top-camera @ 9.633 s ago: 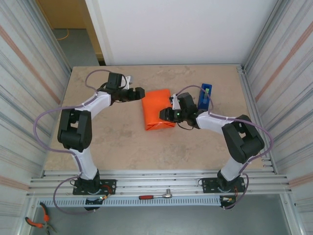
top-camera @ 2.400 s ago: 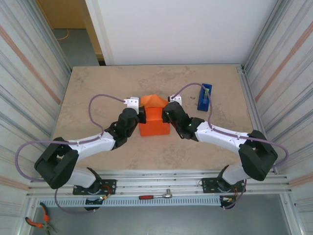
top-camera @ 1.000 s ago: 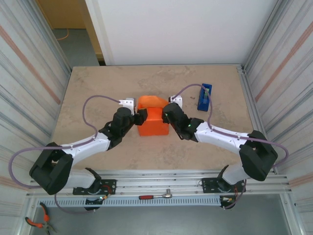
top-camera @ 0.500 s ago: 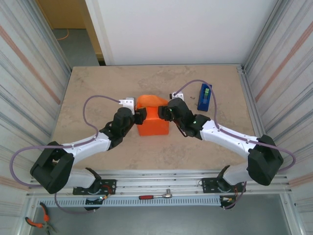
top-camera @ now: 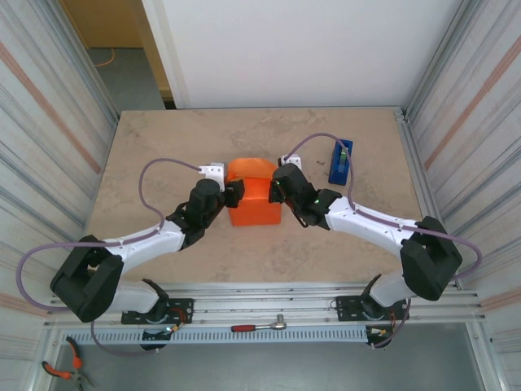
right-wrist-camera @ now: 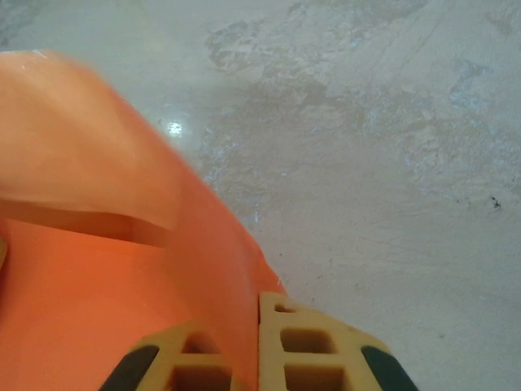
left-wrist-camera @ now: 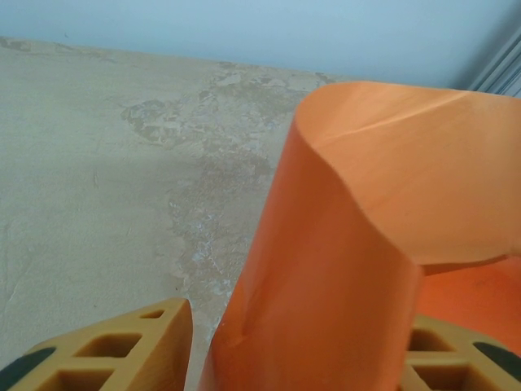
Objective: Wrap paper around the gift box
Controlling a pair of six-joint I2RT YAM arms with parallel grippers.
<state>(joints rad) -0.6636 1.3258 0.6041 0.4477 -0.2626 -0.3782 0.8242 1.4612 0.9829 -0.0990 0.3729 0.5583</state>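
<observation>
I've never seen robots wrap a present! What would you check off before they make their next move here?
1. Right fingers pinching the paper: ok, shut on its edge.
2. Left fingers around the flap: ok, open astride it, not clamped.
3. Flap folded down flat: not ok, it stands curled upright.
4. Gift box centred inside: cannot tell, hidden under paper.
5. Tape dispenser out of the way: ok, apart, beyond the right arm.

Left end effector [left-wrist-camera: 297,326] spread, right end effector [right-wrist-camera: 259,322] seemingly pinched together
</observation>
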